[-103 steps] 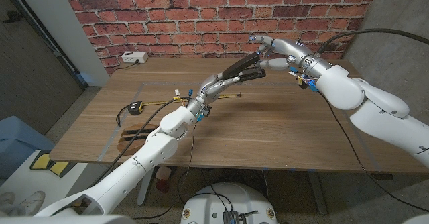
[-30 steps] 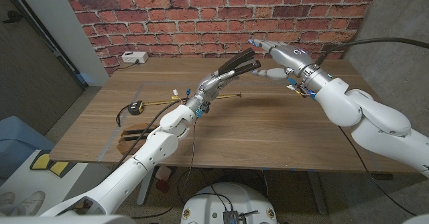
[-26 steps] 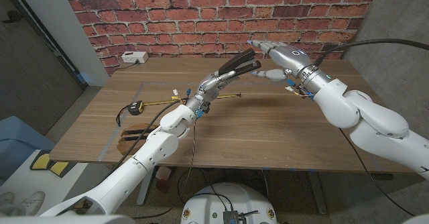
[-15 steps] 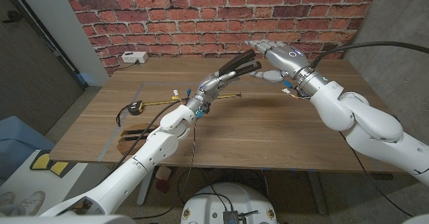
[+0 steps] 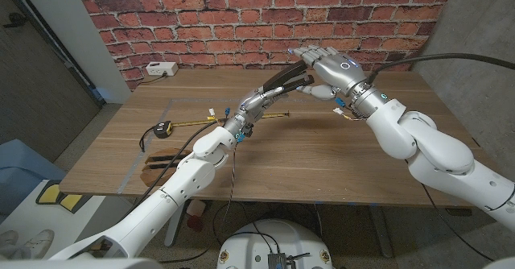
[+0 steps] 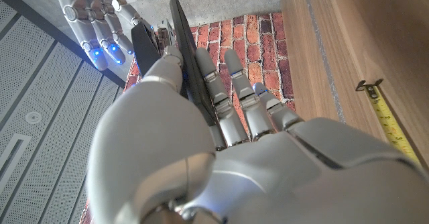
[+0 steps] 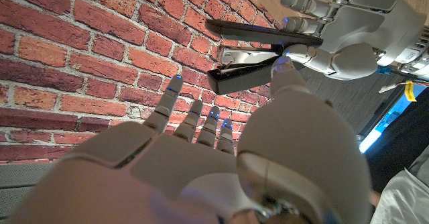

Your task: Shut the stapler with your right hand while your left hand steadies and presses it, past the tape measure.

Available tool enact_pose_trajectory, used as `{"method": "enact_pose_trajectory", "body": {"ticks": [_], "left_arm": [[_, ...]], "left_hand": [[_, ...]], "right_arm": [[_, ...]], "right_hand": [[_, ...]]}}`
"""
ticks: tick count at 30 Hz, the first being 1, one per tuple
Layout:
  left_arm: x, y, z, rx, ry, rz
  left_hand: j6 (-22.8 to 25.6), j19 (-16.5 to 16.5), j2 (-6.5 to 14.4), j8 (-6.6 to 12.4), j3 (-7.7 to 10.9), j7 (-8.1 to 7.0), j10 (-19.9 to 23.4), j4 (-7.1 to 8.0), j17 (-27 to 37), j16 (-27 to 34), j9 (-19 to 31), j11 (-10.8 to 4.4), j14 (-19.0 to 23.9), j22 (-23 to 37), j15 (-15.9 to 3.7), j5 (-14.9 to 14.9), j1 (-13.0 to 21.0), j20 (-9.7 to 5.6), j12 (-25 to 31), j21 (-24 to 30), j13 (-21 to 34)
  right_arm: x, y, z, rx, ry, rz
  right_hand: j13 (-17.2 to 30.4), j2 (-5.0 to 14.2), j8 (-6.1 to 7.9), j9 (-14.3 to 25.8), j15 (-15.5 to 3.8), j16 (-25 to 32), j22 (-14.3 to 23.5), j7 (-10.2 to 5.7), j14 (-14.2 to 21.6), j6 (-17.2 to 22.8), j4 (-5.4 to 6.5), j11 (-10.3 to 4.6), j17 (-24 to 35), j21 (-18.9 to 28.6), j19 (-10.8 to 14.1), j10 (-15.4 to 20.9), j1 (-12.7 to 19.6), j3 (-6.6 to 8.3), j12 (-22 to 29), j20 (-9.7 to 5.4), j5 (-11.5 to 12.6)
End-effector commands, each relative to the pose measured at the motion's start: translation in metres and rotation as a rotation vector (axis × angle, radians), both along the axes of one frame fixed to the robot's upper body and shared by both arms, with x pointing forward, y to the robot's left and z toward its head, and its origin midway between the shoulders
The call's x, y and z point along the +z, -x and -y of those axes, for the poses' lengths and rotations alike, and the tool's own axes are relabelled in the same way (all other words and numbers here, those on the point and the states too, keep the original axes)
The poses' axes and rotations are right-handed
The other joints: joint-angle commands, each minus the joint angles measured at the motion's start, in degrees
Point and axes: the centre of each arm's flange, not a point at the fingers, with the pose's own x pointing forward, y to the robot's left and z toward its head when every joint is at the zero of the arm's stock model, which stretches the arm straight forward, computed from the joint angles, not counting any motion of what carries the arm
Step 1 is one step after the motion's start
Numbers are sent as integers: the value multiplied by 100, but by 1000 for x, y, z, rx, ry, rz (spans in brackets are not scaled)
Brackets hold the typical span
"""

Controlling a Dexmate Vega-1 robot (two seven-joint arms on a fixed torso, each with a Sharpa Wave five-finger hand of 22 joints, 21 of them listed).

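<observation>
— fingers first: what are ours doing on the left?

— our left hand has its fingers wrapped along the black stapler, thumb on the other side, so we grip it and hold it up above the wooden table, out toward the brick wall.

— is the stapler closed?

— no. in the right wrist view we see its two arms apart, the metal staple channel showing between them.

— and our right hand?

— our right hand is at the far end of the stapler with its fingers spread and straight, holding nothing. its thumb tip sits just at the lower arm's end; we cannot tell whether it touches.

— where's the tape measure?

— the tape measure lies on the table's left part, well apart from the stapler, its yellow blade pulled out across the wood toward our left arm.

— anything else?

— a white box sits on the far left edge by the wall.
</observation>
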Motion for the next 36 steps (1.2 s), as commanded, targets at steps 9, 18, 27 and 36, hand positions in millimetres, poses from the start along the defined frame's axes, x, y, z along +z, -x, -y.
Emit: {"method": "enact_pose_trajectory", "body": {"ticks": [9, 18, 27, 36], "left_arm": [[-3, -1, -1, -9, 13, -2], [-3, 0, -5, -5, 14, -2], [-4, 1, -7, -4, 16, 1], [-5, 1, -7, -5, 15, -2]], "left_hand": [[566, 16, 540, -3, 23, 80, 267, -8, 32, -6, 15, -224, 19, 27, -936, -5, 578, 9, 23, -29, 5], [560, 17, 547, -29, 27, 76, 268, 8, 38, -29, 1, -224, 15, 26, -930, -8, 563, 11, 20, -30, 0], [593, 14, 538, -34, 27, 82, 265, 1, 52, -35, -11, -225, 24, 25, -937, -10, 569, 8, 27, -33, 13], [604, 13, 538, -48, 28, 63, 264, 4, 64, -44, -24, -225, 30, 25, -931, -12, 567, 1, 24, -34, 12]], "right_arm": [[-21, -8, -28, -129, 164, 215], [-25, -12, -35, -217, 234, 270], [-29, -22, -40, -297, 291, 289], [-35, -32, -34, -328, 307, 276]], "right_hand": [[-22, -35, 40, -6, -553, 2, 3, -54, -10, 0, -54, -6, -66, -72, 31, -70, 130, 22, -7, -55, -46], [-65, 17, 32, -4, -611, -19, -1, -110, -99, -41, -157, -56, -182, -193, 24, -151, 404, 138, -8, -191, -30], [-124, -1, -29, -2, -630, -85, 0, -148, -361, -279, -175, -73, -337, -379, -41, -384, 696, 226, -44, -346, -40], [-224, 34, -42, 1, -395, -154, 1, -176, -1246, -578, -116, -67, -591, -852, -544, -847, 864, 286, -58, -654, -40]]}}
